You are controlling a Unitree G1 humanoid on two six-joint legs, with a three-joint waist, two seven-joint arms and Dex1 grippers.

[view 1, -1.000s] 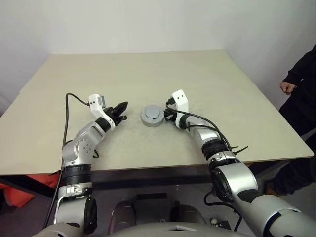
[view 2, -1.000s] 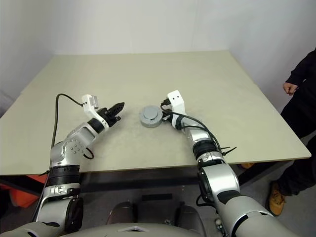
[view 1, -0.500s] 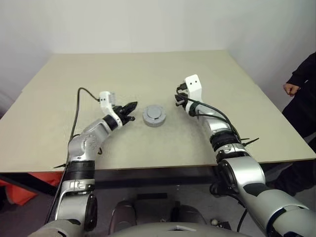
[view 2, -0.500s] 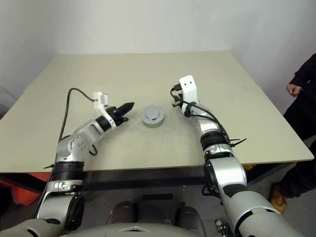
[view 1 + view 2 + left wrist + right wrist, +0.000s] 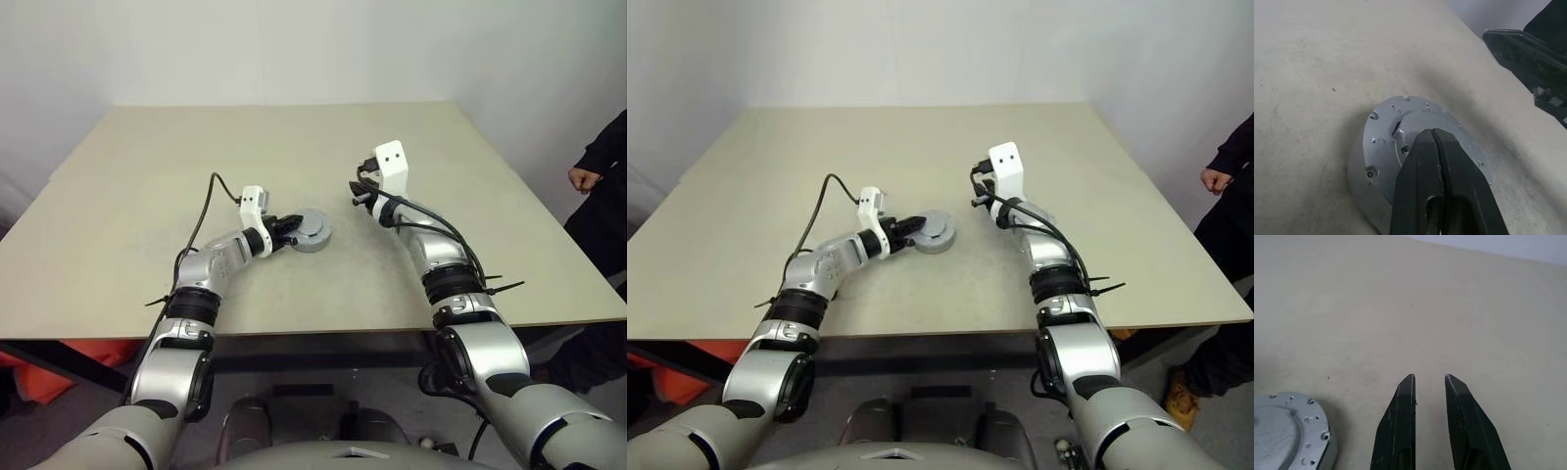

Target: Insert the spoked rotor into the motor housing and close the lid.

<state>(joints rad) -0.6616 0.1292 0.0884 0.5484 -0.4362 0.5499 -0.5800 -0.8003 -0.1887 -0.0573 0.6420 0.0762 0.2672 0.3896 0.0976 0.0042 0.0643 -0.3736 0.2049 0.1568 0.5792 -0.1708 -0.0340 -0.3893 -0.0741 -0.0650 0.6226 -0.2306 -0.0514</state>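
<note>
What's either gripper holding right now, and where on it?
Nothing. The left gripper is shut empty, its tips over the lid; the right gripper is open over bare table.

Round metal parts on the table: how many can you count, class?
1: a grey disc-shaped assembly, the lid seated on top, near the table's middle. The shut left gripper touches its edge; the open right gripper hangs apart. Anything under the lid is hidden.

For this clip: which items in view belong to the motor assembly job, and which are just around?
Job items:
- lid, sitting on the motor housing
- left claw, shut, tips over the lid
- right claw, open, empty, raised beside it

Just around:
- table
- person at the table's right edge
</note>
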